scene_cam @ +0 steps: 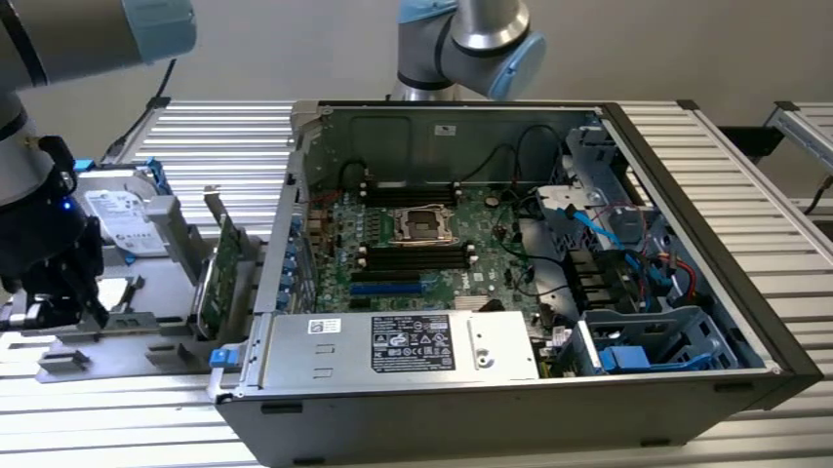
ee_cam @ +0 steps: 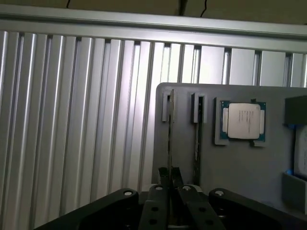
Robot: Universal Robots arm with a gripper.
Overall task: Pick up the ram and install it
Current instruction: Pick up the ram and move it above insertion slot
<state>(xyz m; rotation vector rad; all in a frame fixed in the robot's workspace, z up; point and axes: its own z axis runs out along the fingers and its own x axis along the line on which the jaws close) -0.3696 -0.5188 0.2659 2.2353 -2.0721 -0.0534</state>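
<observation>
A ribbed metal table (scene_cam: 794, 283) carries an open computer case (scene_cam: 390, 429) lying on its side, the circuit board inside facing up. At the exterior view's left the robot arm (scene_cam: 39, 234) reaches down over a grey parts tray (scene_cam: 143, 336) that sits just beside the case. A silver hard drive (scene_cam: 124, 219) lies on that tray, and a tall green card (scene_cam: 228, 258) stands on edge between the drive and the case wall. From the wrist, a square processor chip (ee_cam: 243, 120) rests in its own recess in the tray. The gripper (ee_cam: 170, 175) is clamped on the ram (ee_cam: 169, 134), which is held edge-up above its tray slot, with a second thin stick (ee_cam: 197, 139) in the neighbouring slot.
</observation>
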